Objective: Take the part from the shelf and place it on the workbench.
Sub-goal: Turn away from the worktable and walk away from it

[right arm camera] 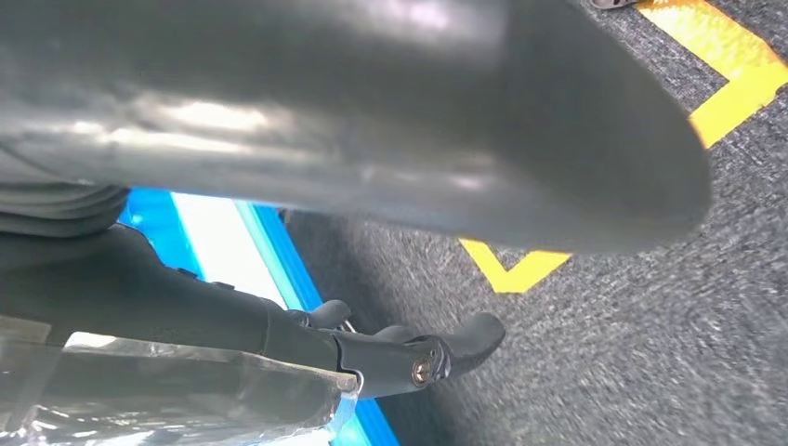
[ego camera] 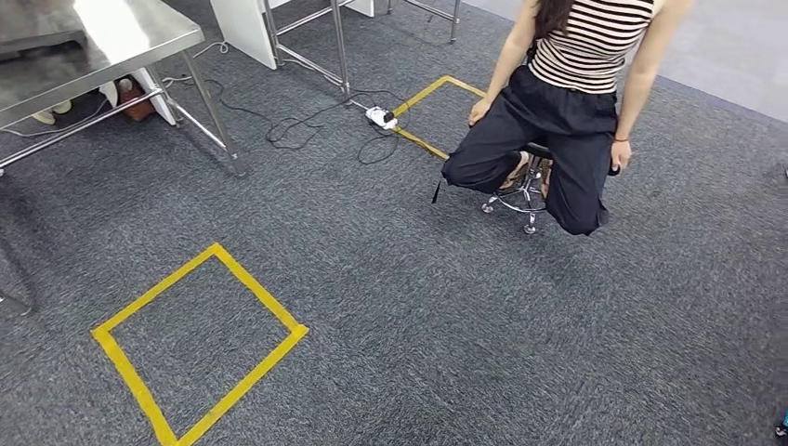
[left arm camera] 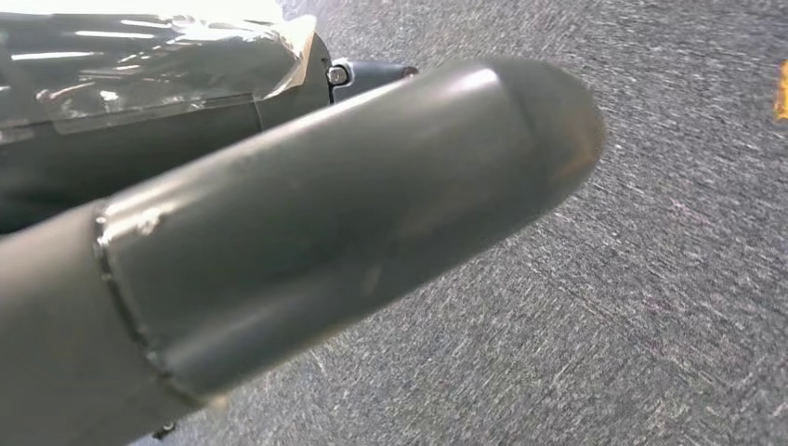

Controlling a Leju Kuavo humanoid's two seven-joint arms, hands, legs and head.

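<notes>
Grey carpet (ego camera: pixel 446 316) with a yellow tape square (ego camera: pixel 200 344) lower left; right hand (right arm camera: pixel 372 186) fingers (right arm camera: pixel 437 353) extended, empty; left hand (left arm camera: pixel 307 251) grip cannot be told

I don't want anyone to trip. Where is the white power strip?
In the head view, the white power strip lies on the grey carpet among black cables, touching the far yellow tape square, left of the seated person.

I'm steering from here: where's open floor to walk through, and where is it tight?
Open: the grey carpet between the near yellow tape square and the person on the stool, and the carpet inside that square. Tight: the far side, where the steel table, black cables and a power strip lie by the second tape square.
</notes>
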